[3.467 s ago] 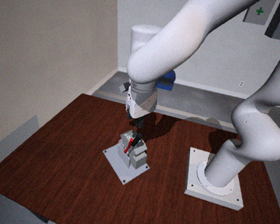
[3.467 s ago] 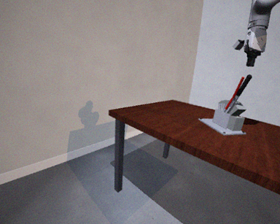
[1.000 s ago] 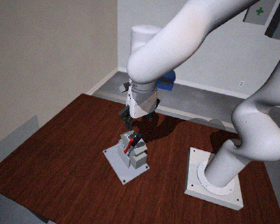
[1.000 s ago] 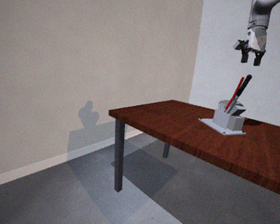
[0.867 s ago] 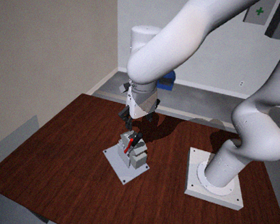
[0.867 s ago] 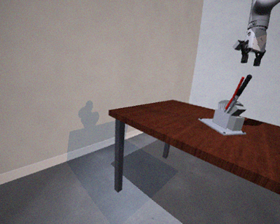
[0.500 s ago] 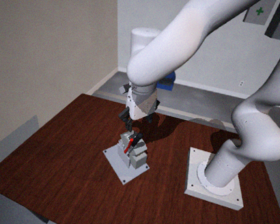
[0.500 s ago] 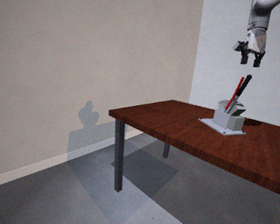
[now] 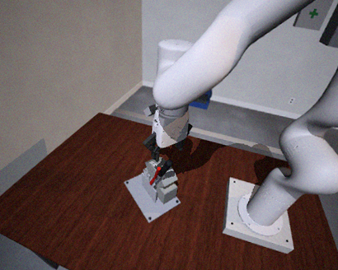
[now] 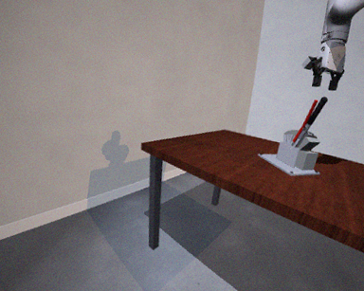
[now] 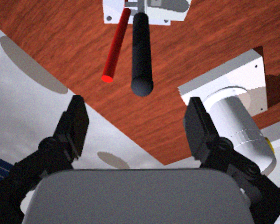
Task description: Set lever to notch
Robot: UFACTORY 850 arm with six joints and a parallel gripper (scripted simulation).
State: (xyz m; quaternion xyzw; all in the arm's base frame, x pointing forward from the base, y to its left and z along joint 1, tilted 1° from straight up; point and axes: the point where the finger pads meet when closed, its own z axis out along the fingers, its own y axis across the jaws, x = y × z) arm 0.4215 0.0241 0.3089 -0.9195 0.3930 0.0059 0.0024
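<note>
On the dark reddish wooden bench (image 10: 225, 164) stands a grey latch block (image 10: 296, 156); its black lever handle (image 11: 141, 53) and thin red bar (image 11: 116, 46) rise beneath the gripper (image 11: 134, 128), fingers wide apart, empty.

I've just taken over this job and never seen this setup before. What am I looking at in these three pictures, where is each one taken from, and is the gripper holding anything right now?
The white machine is a single robot arm bolted to a square base plate on a wooden table. At its end is a two-finger gripper.

One picture looks down from above, behind the arm. One looks from the side, across the room. The third is from a camera on the wrist, looking down past the black fingers.

On the table stands a small grey lever unit on its own plate. A black handle sticks up from it at a slant, with the red bar beside it, splayed away from it.

The gripper is wide open and holds nothing. It hangs above the handle's tip, not touching it. The number plates are too small to read.
</note>
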